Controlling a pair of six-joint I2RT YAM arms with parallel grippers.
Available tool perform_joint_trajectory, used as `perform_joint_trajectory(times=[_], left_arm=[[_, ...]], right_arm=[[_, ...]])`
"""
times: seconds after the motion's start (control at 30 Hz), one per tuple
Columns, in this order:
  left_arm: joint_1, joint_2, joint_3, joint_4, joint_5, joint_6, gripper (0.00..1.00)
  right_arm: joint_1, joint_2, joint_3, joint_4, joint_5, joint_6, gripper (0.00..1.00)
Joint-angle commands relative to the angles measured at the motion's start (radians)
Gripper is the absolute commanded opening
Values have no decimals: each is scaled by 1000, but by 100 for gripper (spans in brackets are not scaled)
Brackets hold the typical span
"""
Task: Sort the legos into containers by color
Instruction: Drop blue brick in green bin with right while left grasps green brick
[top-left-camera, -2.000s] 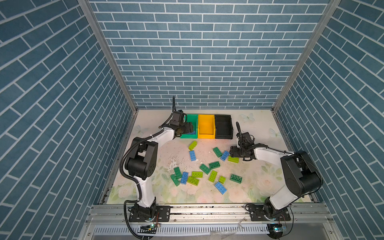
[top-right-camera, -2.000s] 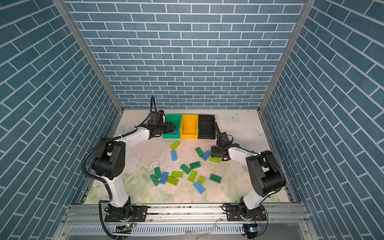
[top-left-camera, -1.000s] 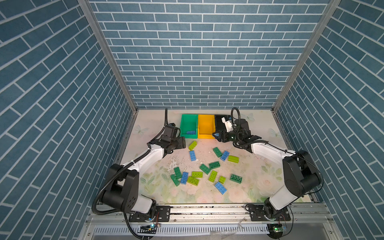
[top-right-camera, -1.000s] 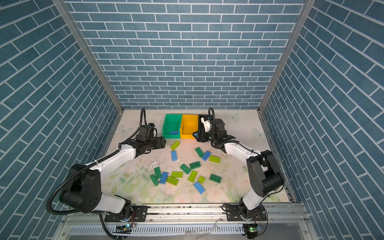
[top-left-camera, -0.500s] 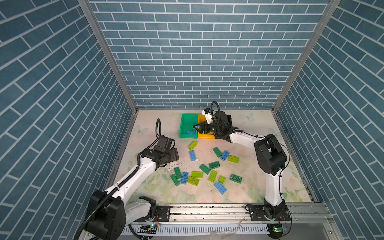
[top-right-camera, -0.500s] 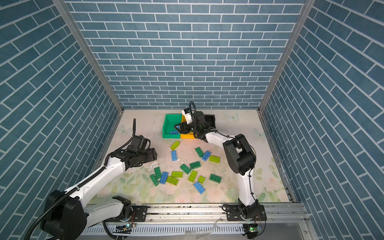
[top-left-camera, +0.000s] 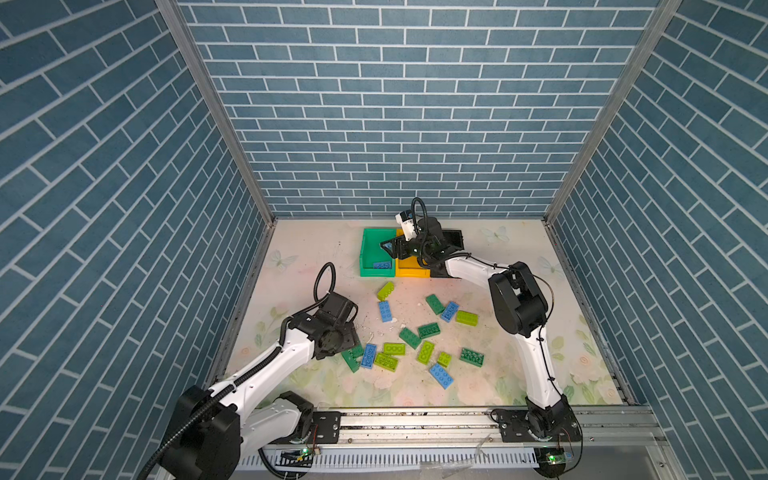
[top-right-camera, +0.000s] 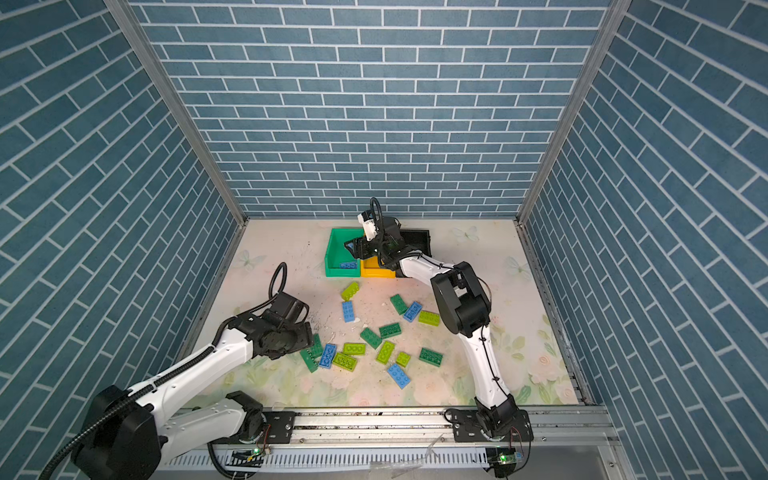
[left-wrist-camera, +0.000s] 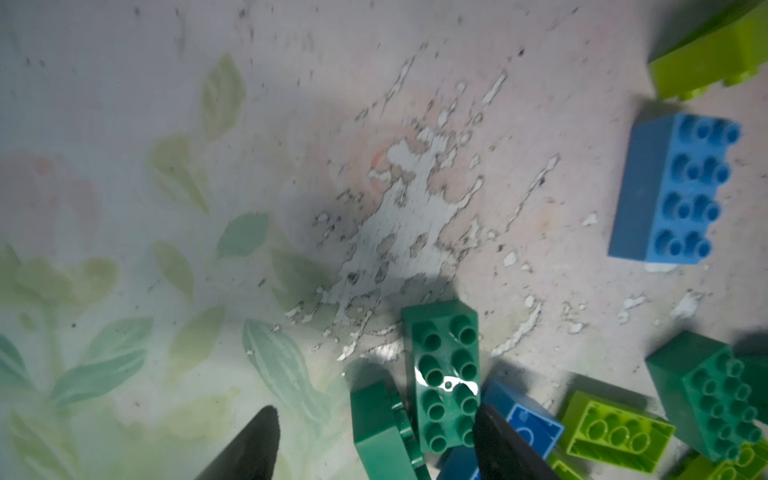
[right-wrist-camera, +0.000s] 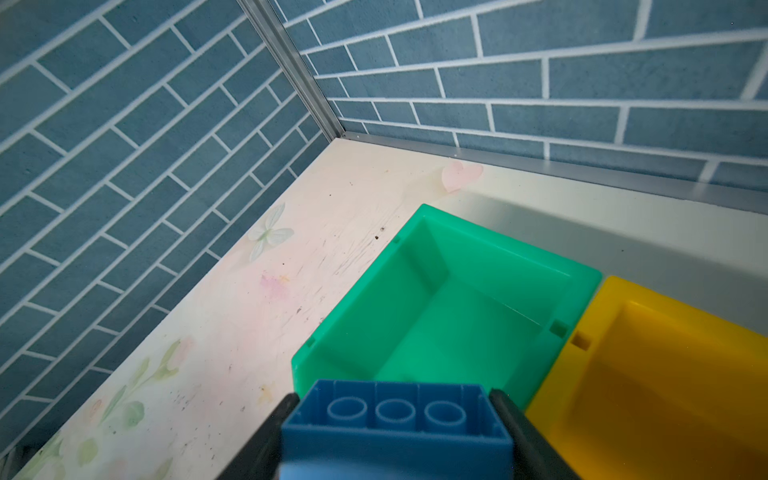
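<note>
My right gripper is shut on a light blue lego, held underside up over the right side of the green container. In both top views it hangs there. One blue lego lies inside the green container. My left gripper is open and low over the mat at the pile's left end. Between its fingers are a dark green lego lying on its side and a studs-up dark green lego.
The yellow container and the black container stand to the right of the green one. Several loose blue, dark green and lime legos lie mid-mat, such as a lime one and a blue one. Brick-pattern walls enclose the mat.
My left arm has swung from the green container back to the front-left legos, its jaws narrowing slightly. My right arm has carried the blue lego from mid-mat to above the green container.
</note>
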Motion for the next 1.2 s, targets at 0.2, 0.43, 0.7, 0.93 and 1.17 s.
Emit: perform_joint_trajectory(times=[0.2, 0.43, 0.7, 0.93, 1.17], left_arm=[[-88, -27, -48, -20, 7, -144, 68], [-136, -35, -65, -24, 25, -188, 62], [-165, -49, -114, -7, 36, -221, 54], [-168, -36, -120, 3, 16, -219, 49], [-168, -5, -124, 37, 9, -195, 41]], right_arm=[[4, 44, 58, -81, 44, -85, 58], [9, 45, 54, -80, 48, -84, 62], [11, 47, 60, -85, 53, -84, 69], [20, 51, 68, -89, 45, -91, 77], [24, 50, 69, -95, 50, -95, 83]])
